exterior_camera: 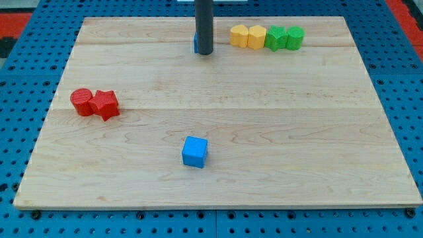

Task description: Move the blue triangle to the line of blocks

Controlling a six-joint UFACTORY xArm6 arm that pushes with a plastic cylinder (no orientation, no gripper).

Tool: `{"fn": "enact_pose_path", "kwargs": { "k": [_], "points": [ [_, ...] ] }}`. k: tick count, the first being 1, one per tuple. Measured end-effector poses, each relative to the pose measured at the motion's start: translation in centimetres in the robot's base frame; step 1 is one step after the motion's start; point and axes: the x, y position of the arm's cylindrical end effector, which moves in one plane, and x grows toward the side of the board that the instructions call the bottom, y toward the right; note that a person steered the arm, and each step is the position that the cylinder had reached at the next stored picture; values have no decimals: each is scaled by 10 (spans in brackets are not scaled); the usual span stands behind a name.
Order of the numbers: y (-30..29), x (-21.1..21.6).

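Pale wooden board [277, 132] is laid on a blue perforated table [20, 79], with red matting seen at the far corners. Straight dark rod [203, 23] comes down at the far edge, centre-left; the tip [205, 53] is pressed to the board. No jaws are fitted, nothing is grasped; contact is by push only. Blue triangle block [195, 43] is mostly hidden behind the rod, only a sliver showing at the tip's left side, touching or just beside it. Further right, along the far edge, a line is formed by yellow heart-like block [238, 35], yellow hexagon-like block [256, 37], green star-like block [276, 38] and green block [295, 37], all touching. A gap is left between triangle and line. Red cylinder block [82, 101] and red star-like block [104, 104] sit touching at left. Blue cube block [195, 151] lies near, centre.
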Motion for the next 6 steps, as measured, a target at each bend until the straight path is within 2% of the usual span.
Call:
{"fn": "enact_pose_path", "kwargs": {
  "k": [1, 3, 6],
  "points": [
    [-12, 46],
    [-53, -24],
    [-53, -42]
  ]
}}
